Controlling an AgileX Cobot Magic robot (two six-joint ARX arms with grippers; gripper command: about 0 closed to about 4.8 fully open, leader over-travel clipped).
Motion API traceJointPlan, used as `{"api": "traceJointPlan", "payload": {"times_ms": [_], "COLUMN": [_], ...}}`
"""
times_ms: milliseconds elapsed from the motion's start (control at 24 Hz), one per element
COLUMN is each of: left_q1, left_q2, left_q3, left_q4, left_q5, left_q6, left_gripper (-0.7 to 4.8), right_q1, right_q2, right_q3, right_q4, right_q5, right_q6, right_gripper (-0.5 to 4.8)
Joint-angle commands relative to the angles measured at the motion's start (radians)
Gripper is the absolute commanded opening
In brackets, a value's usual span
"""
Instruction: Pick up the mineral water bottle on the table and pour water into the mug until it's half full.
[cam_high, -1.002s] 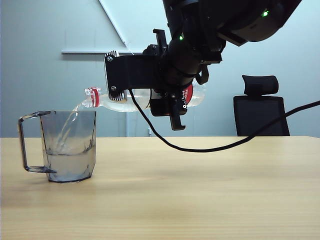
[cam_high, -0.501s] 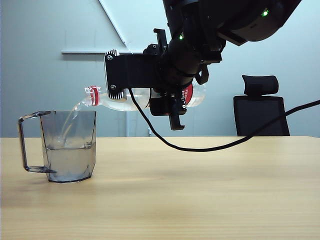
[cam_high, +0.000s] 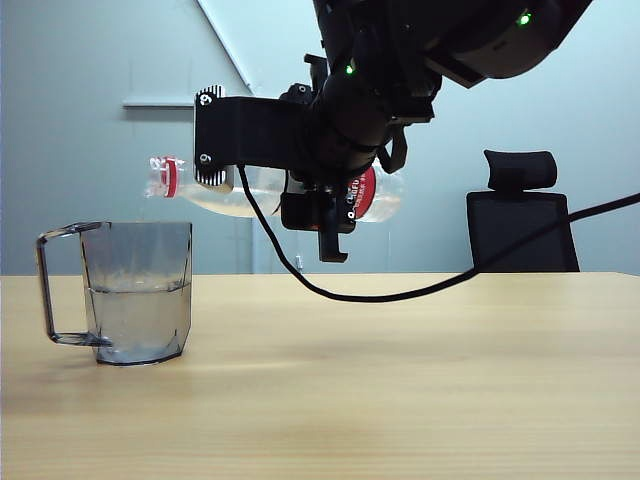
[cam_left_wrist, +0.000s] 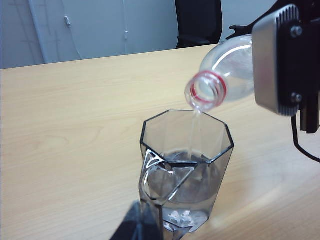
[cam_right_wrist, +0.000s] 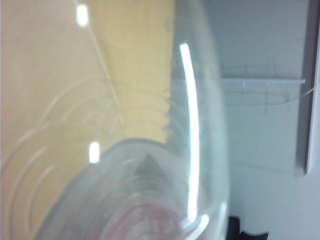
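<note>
The smoky grey mug (cam_high: 140, 290) stands on the table (cam_high: 400, 370) at the left, handle pointing left, with water (cam_high: 140, 322) up to about half its height. My right gripper (cam_high: 318, 205) is shut on the mineral water bottle (cam_high: 225, 198), which lies about level above and just right of the mug, its red-ringed open mouth pointing left. In the left wrist view the bottle (cam_left_wrist: 225, 75) hangs over the mug (cam_left_wrist: 187, 165), and a thin thread of water seems to fall from its mouth. The bottle (cam_right_wrist: 150, 175) fills the right wrist view. A dark blur (cam_left_wrist: 136, 225) is all that shows of my left gripper.
A black cable (cam_high: 420, 295) sags from the right arm to just above the tabletop. A black office chair (cam_high: 520, 215) stands behind the table at the right. A pale wall with a white ledge (cam_high: 160, 102) is behind.
The bottle has risen and shifted left, and its neck has tipped up to about level. The stream seen earlier in the exterior view is gone; the water in the mug has settled.
</note>
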Motion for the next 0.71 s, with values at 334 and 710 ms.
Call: {"api": "traceJointPlan", "payload": {"times_ms": [334, 710], "left_q1": [0.000, 0.000], "left_q2": [0.002, 0.002], "left_q3": [0.003, 0.003], "left_q4": [0.006, 0.006], "left_q5": [0.000, 0.000], "left_q6": [-0.003, -0.003], "left_gripper": [-0.02, -0.02], "right_q1": [0.023, 0.061], "right_q2": [-0.014, -0.067], "right_q3": [0.010, 0.007], "right_q4": [0.066, 0.063], "right_q5": [0.130, 0.150], "right_q6": [0.317, 0.786], "right_gripper": [2.64, 2.64]}}
